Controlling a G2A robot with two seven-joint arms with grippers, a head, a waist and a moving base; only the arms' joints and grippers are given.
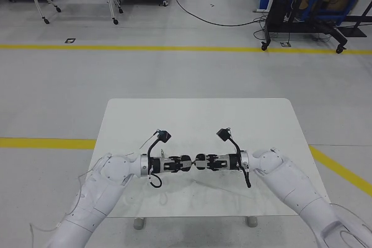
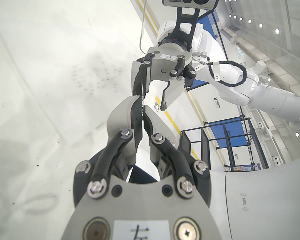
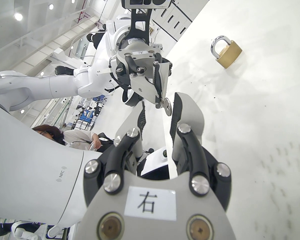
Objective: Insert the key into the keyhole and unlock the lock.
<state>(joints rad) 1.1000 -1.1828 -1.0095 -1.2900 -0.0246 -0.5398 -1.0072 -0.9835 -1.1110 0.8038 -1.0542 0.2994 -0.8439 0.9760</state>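
left gripper (image 2: 141,111): fingers pressed together on the key (image 3: 168,106), clamping the blade end. The round head sticks out past the fingertips.
key: held in the air off the worktop (image 1: 260,124), pointing at the other arm.
right gripper (image 3: 160,101): fingers apart, tip to tip with the left one. The key head sits in the gap, just beside one pad. I cannot tell whether it touches.
arms: in the top view they meet fingertip to fingertip in one line across the worktop.
padlock (image 3: 226,52): brass body with a silver shackle, lying flat on the worktop. It is well apart from both grippers, on the left arm's side.
edges: the meeting point is about midway between the side edges. It is nearer the robot-side edge than the far one. The padlock lies in from the worktop edge behind it.
room: there is white surface all round the padlock, with nothing touching it.
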